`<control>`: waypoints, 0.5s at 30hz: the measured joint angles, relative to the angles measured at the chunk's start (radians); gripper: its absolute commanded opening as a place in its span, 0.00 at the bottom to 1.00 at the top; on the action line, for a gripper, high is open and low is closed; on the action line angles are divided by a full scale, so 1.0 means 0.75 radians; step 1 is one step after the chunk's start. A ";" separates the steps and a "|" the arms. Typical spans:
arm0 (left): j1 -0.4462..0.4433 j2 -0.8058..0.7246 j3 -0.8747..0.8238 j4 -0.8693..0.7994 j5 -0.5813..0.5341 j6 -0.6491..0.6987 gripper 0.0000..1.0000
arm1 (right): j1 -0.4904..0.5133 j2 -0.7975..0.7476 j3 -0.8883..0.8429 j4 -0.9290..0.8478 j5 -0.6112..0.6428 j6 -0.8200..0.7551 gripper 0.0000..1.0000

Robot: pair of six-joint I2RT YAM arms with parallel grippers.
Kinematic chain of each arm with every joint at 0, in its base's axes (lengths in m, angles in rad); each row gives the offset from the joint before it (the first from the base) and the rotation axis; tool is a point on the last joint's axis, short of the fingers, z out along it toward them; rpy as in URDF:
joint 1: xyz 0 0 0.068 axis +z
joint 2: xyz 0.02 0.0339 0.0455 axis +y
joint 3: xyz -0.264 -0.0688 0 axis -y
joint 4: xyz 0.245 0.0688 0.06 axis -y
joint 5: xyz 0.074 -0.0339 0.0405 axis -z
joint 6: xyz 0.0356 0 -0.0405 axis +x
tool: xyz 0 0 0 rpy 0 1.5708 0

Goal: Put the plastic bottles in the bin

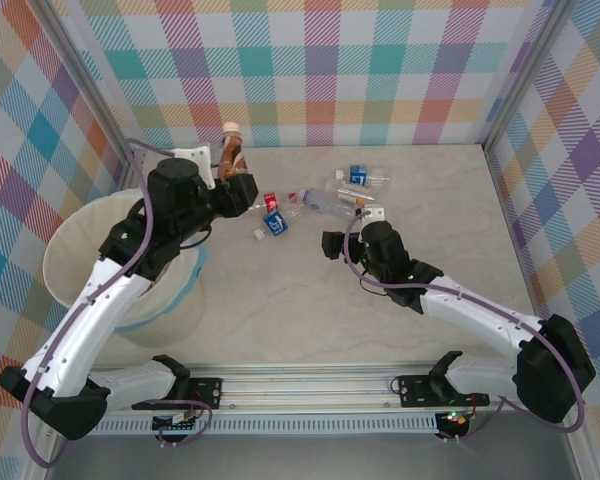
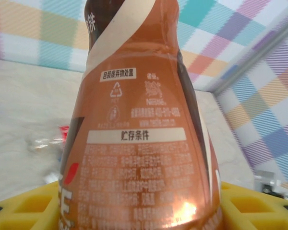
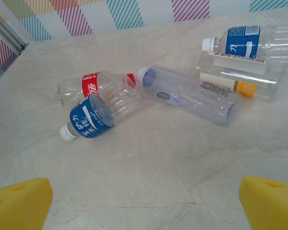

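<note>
Pastel plaid walls are set around a pale marbled surface (image 1: 310, 310). A brown-labelled bottle (image 1: 232, 150) is gripped upright in the left claw (image 1: 230, 175), with yellow fingers (image 2: 24, 211) pressed to either side, near the back wall and close beside the cream bin (image 1: 65, 235). The right claw (image 3: 144, 206) is spread wide above the surface. Before it, a red-labelled bottle (image 3: 90, 85), a blue-labelled bottle (image 3: 93, 117) and a clear bottle (image 3: 187, 93) are laid touching. A second blue-labelled bottle (image 3: 245, 40) and an orange-labelled bottle (image 3: 240, 81) are laid further back.
</note>
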 measured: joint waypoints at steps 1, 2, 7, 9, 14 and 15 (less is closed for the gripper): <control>0.008 -0.002 0.040 -0.053 -0.050 0.022 0.57 | 0.000 0.002 0.000 0.001 -0.002 0.000 1.00; 0.021 -0.004 0.070 -0.100 -0.105 0.045 0.57 | 0.000 0.002 0.000 0.001 -0.002 0.000 1.00; 0.136 -0.033 0.108 -0.296 -0.355 0.096 0.58 | 0.000 0.002 0.000 0.003 -0.002 0.000 1.00; 0.172 -0.043 0.108 -0.357 -0.450 0.111 0.58 | 0.000 0.002 0.000 0.003 -0.002 0.000 1.00; 0.261 -0.082 0.094 -0.481 -0.712 0.119 0.61 | 0.000 0.002 0.000 0.003 -0.002 0.001 1.00; 0.282 -0.100 0.074 -0.487 -0.740 0.116 0.64 | 0.000 0.002 0.000 0.003 -0.002 0.001 1.00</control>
